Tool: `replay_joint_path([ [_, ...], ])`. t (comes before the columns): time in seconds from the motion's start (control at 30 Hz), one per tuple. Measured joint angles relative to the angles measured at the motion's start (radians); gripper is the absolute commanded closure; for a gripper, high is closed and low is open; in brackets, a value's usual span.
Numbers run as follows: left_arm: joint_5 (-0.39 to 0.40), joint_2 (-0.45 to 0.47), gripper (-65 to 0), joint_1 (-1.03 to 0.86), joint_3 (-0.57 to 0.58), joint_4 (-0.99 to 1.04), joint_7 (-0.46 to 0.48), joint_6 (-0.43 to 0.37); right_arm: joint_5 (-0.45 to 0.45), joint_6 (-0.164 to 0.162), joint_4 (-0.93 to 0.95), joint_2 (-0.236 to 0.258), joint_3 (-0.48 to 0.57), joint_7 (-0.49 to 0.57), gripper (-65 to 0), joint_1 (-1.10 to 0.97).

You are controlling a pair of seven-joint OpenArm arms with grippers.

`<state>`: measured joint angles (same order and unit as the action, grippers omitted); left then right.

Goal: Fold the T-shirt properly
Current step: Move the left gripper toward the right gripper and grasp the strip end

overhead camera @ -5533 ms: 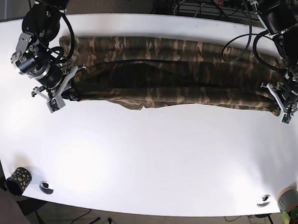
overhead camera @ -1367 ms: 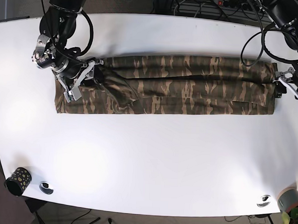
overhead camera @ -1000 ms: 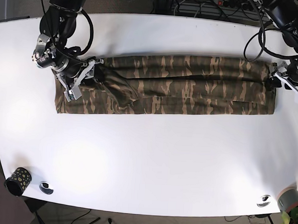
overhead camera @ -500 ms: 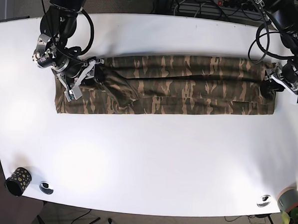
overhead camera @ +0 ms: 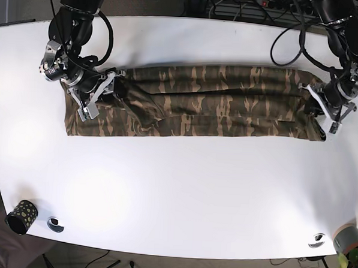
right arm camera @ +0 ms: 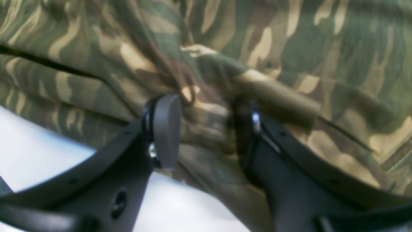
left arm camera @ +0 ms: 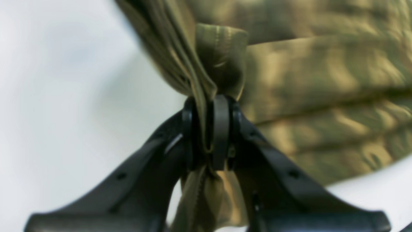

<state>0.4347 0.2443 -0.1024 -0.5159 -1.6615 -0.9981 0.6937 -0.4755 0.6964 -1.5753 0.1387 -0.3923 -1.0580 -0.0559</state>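
The camouflage T-shirt (overhead camera: 217, 100) lies as a long folded band across the back of the white table (overhead camera: 176, 188). My left gripper (overhead camera: 323, 107), on the right in the base view, is shut on a bunched edge of the shirt (left arm camera: 222, 48) at its right end; in the left wrist view the gripper (left arm camera: 206, 135) pinches several fabric layers. My right gripper (overhead camera: 100, 94) rests on the shirt's left part. In the right wrist view the gripper (right arm camera: 206, 129) is open, its jaws apart with shirt fabric (right arm camera: 289, 48) between and under them.
A dotted black cup (overhead camera: 18, 214) and a small round fitting (overhead camera: 55, 224) sit at the front left edge. Another fitting (overhead camera: 316, 240) and a grey pot (overhead camera: 349, 239) with a plant sit at the front right. Cables run behind the table's back edge.
My left gripper has moved left and slightly toward the front with the shirt's right end, which now bunches inward. The right arm has moved down and slightly sideways, and its gripper has opened partway.
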Motion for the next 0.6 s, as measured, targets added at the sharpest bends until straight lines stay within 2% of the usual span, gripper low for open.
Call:
replay_joint_path([
  [0.07,0.021,-0.006,-0.3,0.003,0.063,-0.084,0.008,0.004,0.001,0.0,0.0,-0.002,0.001,0.0,-26.3,0.0],
  [0.23,0.011,-0.074,-0.3,-0.004,0.174,-0.172,0.016,-0.001,0.001,0.0,0.0,0.0,0.0,0.0,-26.3,0.0],
  [0.4,0.007,-0.126,-0.3,0.004,0.346,-0.171,-0.002,-0.066,0.002,0.0,0.0,0.0,0.0,-0.001,-26.3,0.0],
  [0.5,-0.058,-0.176,-0.3,0.036,0.433,-0.147,0.004,-0.094,0.003,0.0,0.001,0.0,0.0,0.0,-26.3,0.0],
  [0.6,-0.13,-0.236,-0.3,0.047,0.469,-0.108,0.018,-0.102,0.0,0.0,0.001,0.0,0.0,0.0,-26.3,0.0],
])
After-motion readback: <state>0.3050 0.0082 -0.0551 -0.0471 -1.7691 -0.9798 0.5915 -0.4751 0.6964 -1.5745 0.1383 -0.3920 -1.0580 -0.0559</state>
